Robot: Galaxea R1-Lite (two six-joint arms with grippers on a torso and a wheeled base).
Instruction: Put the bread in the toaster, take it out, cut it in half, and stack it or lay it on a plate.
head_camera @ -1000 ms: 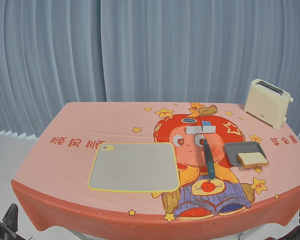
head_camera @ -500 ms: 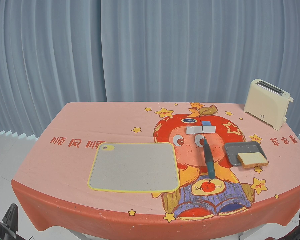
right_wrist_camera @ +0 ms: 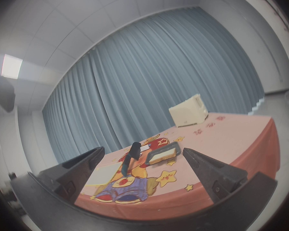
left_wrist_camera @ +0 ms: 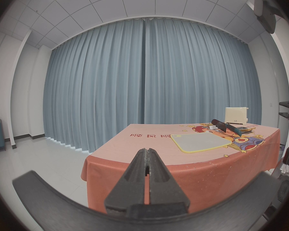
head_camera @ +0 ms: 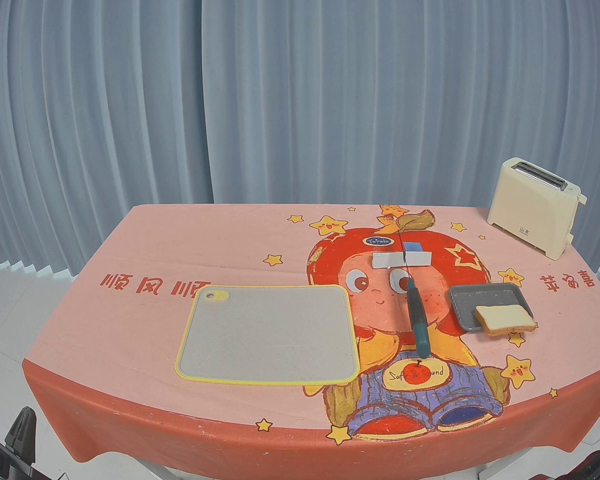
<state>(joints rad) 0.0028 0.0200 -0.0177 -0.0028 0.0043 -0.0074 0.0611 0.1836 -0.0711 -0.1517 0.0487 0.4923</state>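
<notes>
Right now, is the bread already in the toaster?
No, the bread slice lies on the grey tray, well apart from the toaster at the table's far right corner.

Left gripper (left_wrist_camera: 147, 149): matte black; two wedge-shaped fingers (left_wrist_camera: 136, 174) tapering to blunt tips, stepped flanks | base: broad curved black bar | Right gripper (right_wrist_camera: 143, 149): matte black; two tapered angular fingers (right_wrist_camera: 215, 174), one small round recessed fastener near each root; same curved black bar.
</notes>
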